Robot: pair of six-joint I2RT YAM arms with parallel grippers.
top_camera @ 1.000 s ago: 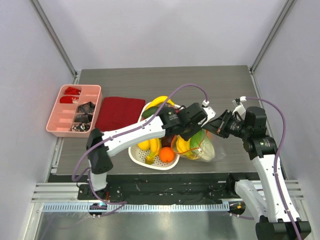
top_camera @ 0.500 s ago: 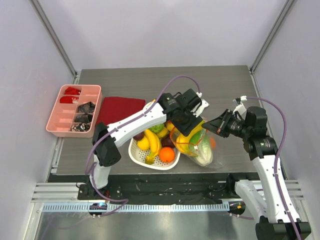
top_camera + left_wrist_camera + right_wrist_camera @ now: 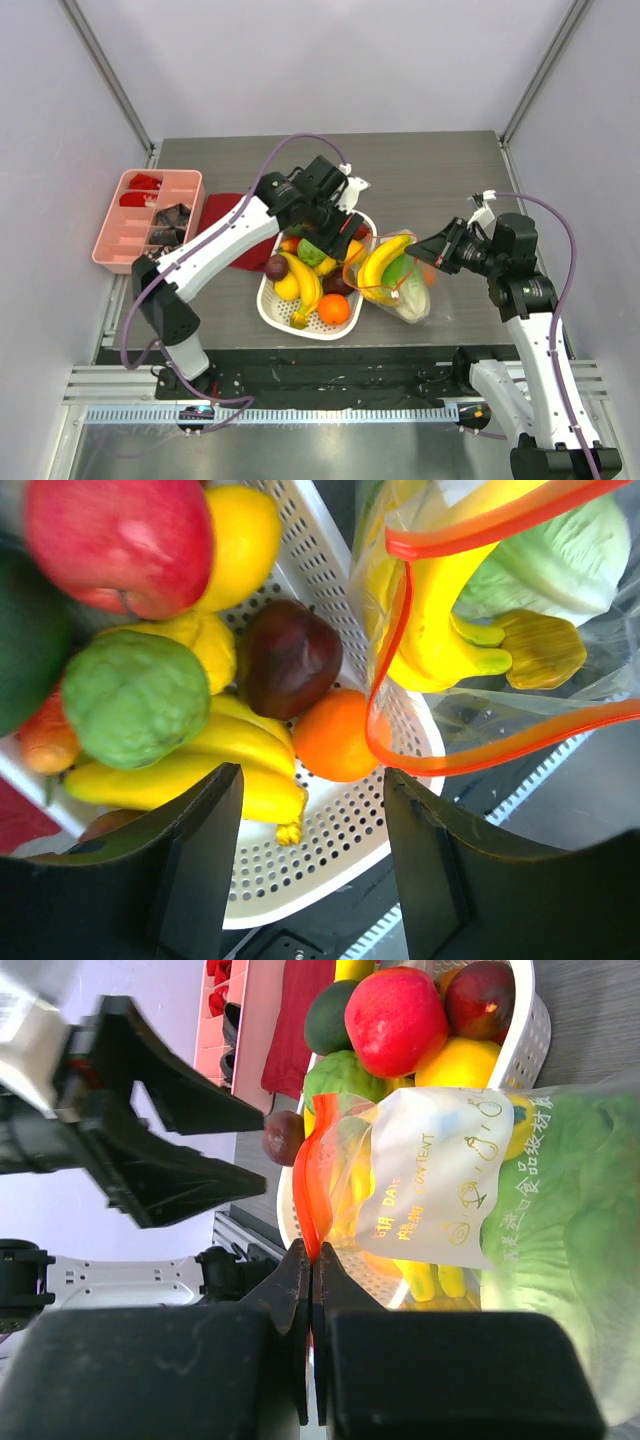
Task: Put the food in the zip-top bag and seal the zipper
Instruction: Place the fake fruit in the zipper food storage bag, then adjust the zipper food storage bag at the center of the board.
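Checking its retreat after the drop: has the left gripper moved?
Yes: the left gripper left the zip-top bag, going left and back toward the pink tray.

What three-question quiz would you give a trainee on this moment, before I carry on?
1. True or false: the left gripper is open and empty above the white basket.
2. Which food lies inside the zip-top bag? A) red apple B) yellow bananas C) orange
3. Fill in: the right gripper is pinched shut on the bag's ____.

Key: 1 true. 2 B. 3 zipper, the red-orange strip along the mouth.
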